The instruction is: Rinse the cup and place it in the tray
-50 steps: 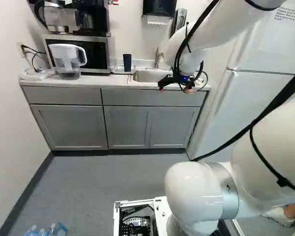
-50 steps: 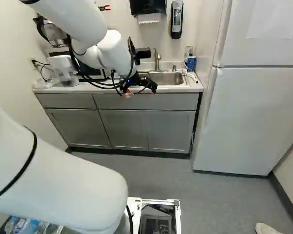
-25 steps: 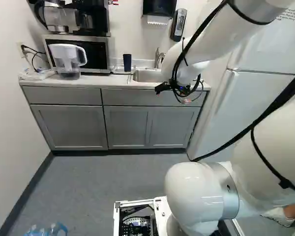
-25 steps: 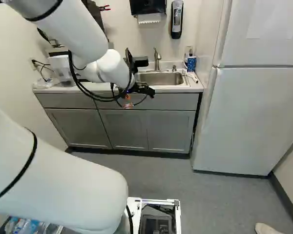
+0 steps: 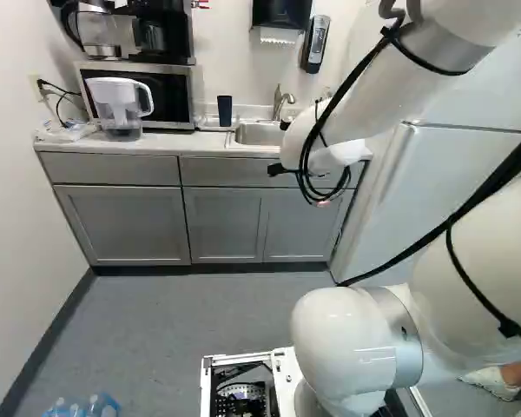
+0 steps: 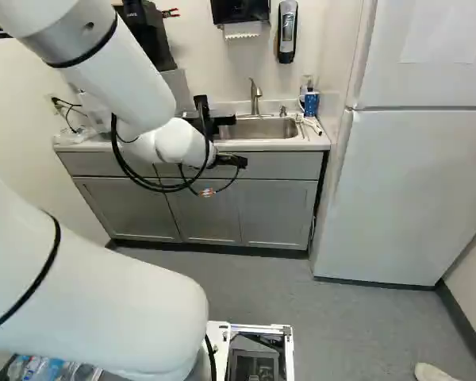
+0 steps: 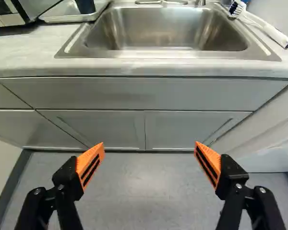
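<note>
The hand (image 7: 150, 146) comes nearest, its two orange-padded fingers spread wide and holding nothing, over the floor in front of the sink cabinet (image 7: 149, 68). Ahead of it is the sink (image 7: 163, 40), with the tap (image 6: 255, 95) behind. The cup (image 5: 225, 110), dark blue, is at the upper middle of the left base view; in the wrist view it stands in the tray (image 7: 62, 20) beside the sink, well apart from the hand.

The cup looks plain and smooth, with no handle I can make out. I'd expect it light and fairly stiff, likely plastic, easily tipped by a nudge near the rim, and slippery if wet; whether it has been rinsed I cannot tell. If it must be lifted, I'd take it by opposite sides about mid-height, pads flat, squeezing gently so that the wall doesn't give.
</note>
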`<state>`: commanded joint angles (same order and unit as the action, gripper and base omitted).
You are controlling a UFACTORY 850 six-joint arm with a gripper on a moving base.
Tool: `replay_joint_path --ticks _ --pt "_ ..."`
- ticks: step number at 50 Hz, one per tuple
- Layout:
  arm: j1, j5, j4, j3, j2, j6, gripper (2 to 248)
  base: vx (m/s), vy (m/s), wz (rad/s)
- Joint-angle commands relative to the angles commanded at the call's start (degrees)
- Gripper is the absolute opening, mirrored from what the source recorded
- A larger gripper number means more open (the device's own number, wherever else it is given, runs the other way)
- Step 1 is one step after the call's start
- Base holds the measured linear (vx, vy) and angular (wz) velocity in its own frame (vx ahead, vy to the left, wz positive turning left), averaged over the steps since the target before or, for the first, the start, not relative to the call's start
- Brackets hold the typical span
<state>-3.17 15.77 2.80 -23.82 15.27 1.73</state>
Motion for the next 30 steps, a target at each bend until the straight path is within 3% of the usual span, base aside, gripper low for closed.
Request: replay_joint_path --ticks 30 --pt "1.58 17.08 -1.39 9.39 0.36 -0.86 247 0.0 0.0 0.0"
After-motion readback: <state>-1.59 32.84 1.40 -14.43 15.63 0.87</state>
